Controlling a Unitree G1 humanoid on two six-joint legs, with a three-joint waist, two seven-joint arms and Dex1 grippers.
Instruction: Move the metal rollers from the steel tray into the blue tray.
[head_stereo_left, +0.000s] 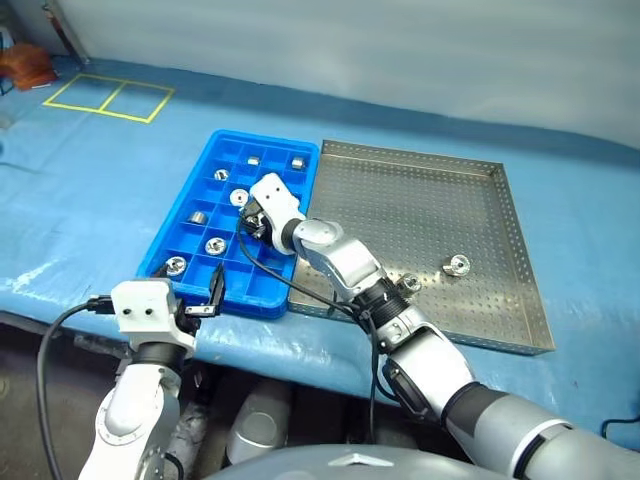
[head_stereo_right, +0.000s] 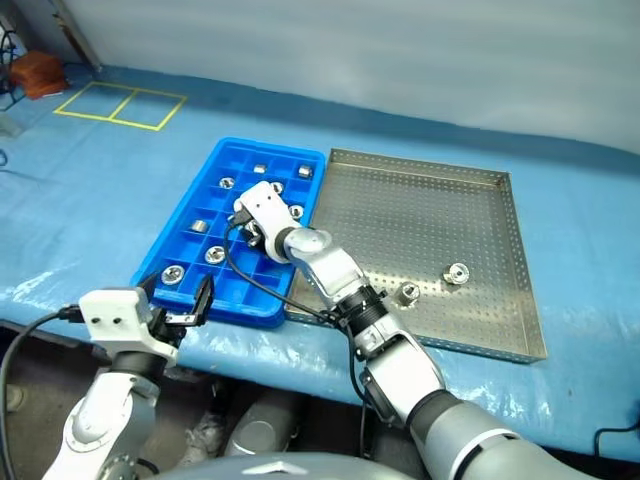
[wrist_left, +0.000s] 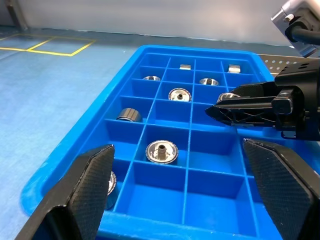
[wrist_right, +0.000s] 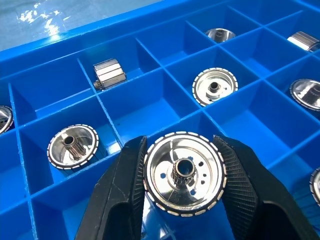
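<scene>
- Clearly, the right gripper (wrist_right: 182, 175) clamps one shiny flanged metal roller (wrist_right: 184, 172) above the bright blue compartmented plastic tray (head_stereo_left: 170, 238).
- Meanwhile, the left gripper (wrist_left: 185, 192) stands wide apart, empty, at its near edge.

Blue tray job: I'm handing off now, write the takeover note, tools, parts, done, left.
Right tool: shut on a roller, held over the blue tray.
Left tool: open, empty, at the blue tray's near edge.
Done: several rollers already sit in separate compartments of the blue tray, such as one near the left tool.
Left: set down the held roller, then move the two rollers lying in the steel tray.
</scene>
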